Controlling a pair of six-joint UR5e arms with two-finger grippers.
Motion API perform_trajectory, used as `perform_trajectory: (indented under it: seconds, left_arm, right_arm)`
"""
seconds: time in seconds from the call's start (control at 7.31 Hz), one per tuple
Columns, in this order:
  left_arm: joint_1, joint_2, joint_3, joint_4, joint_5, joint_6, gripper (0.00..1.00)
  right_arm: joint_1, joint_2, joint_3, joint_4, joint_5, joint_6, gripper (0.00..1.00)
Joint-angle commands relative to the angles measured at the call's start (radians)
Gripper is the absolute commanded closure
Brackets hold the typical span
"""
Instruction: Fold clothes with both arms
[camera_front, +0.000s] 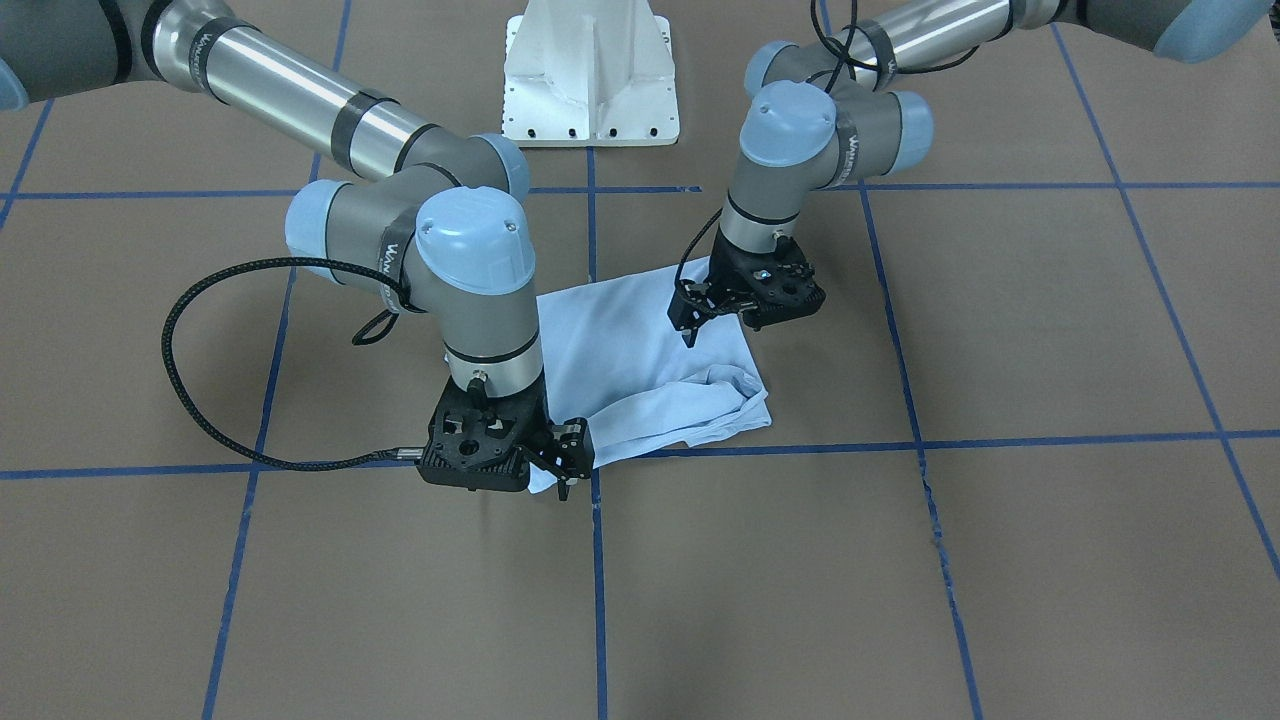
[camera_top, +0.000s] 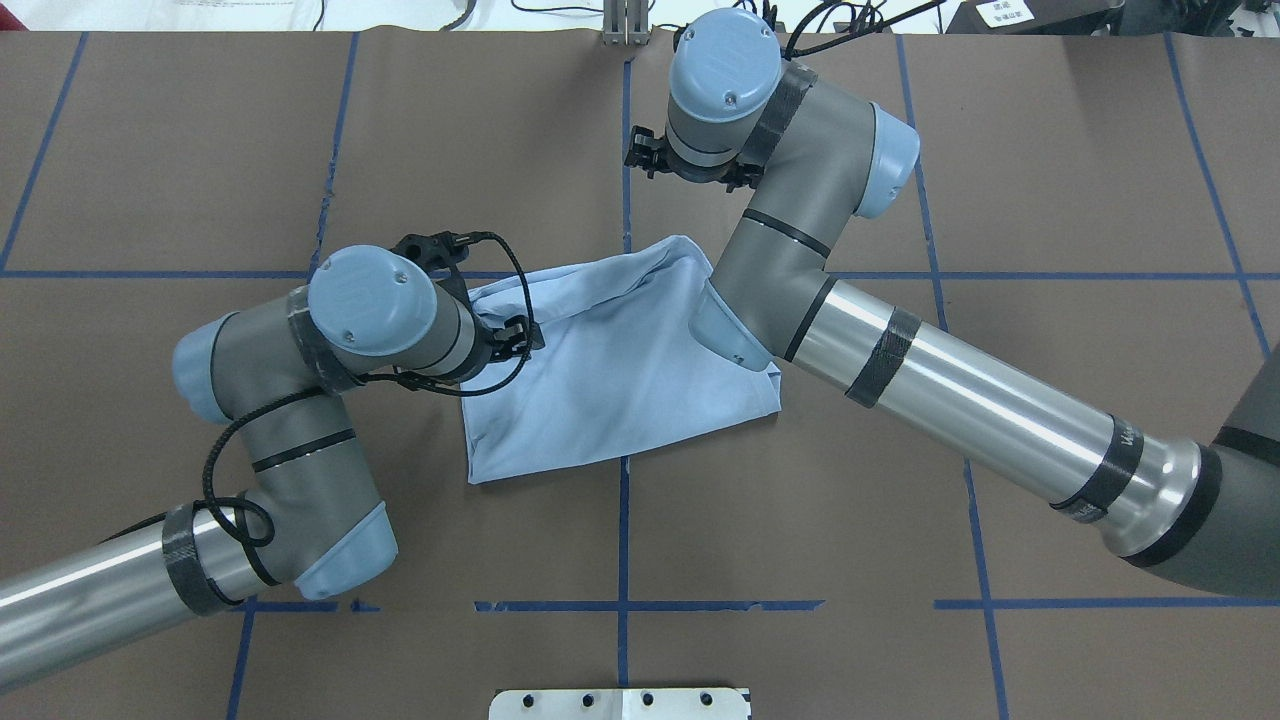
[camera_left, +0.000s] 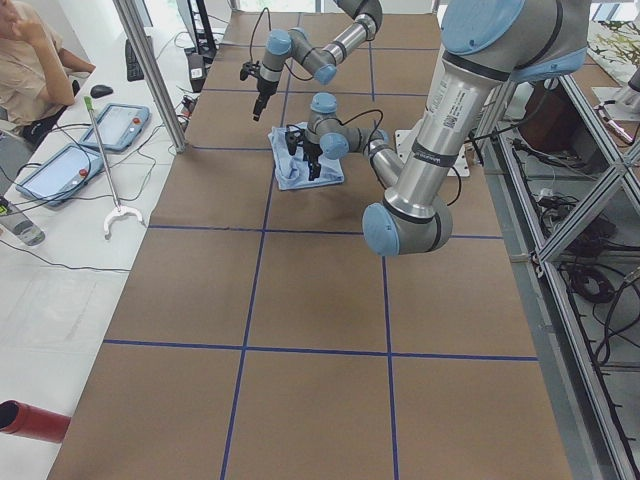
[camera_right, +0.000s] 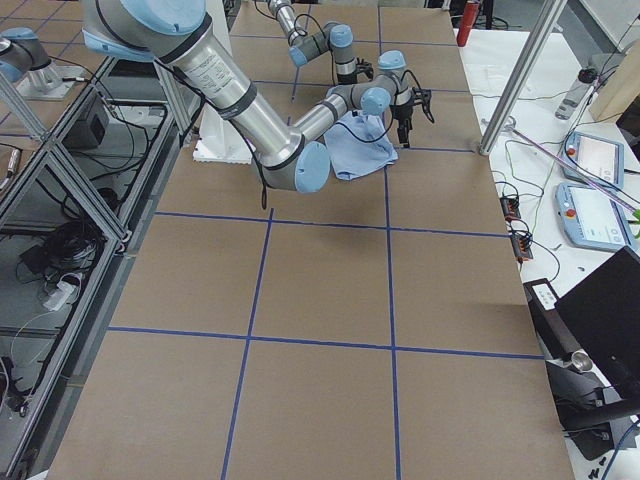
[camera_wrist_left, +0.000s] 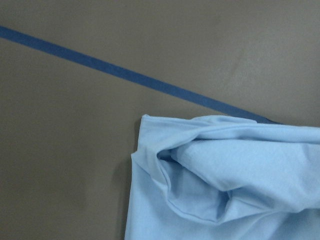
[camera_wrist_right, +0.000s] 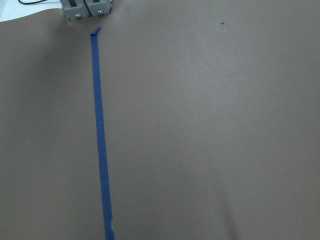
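On table (camera_front: 900, 600), 1 T-shirt (camera_front: 640, 360) lies bunched, 2 arms (camera_front: 300, 110) (camera_front: 930, 35) over it; left fingers (camera_front: 688, 322) & right fingers (camera_front: 565, 462): wide open

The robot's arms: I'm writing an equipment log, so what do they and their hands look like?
Both the left arm and right arm are silver tubes with grey joints, light blue caps and black lettered bands. A black braided cable loops along each. The left hand and right hand are black, with two slim fingers.

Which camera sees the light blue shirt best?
The overhead exterior view: the folded light blue T-shirt lies mostly in sight. Front-facing: partly hidden. Side views: small. Left wrist: one corner. Right wrist: none.
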Motion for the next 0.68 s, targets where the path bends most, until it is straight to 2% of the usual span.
perform_trajectory:
  seconds: [0.0, 0.14, 0.55]
  left_arm:
    - [0.016, -0.059, 0.061, 0.041, 0.011, -0.002, 0.00]
    - [0.016, -0.092, 0.115, 0.041, 0.014, -0.002, 0.00]
    - [-0.021, -0.105, 0.167, 0.036, 0.037, 0.009, 0.00]
  right_arm:
    - [0.003, -0.008, 0.006, 0.002, 0.008, -0.004, 0.00]
    - [0.003, -0.010, 0.006, 0.004, 0.008, -0.004, 0.00]
    - [0.003, -0.011, 0.006, 0.004, 0.008, -0.004, 0.00]
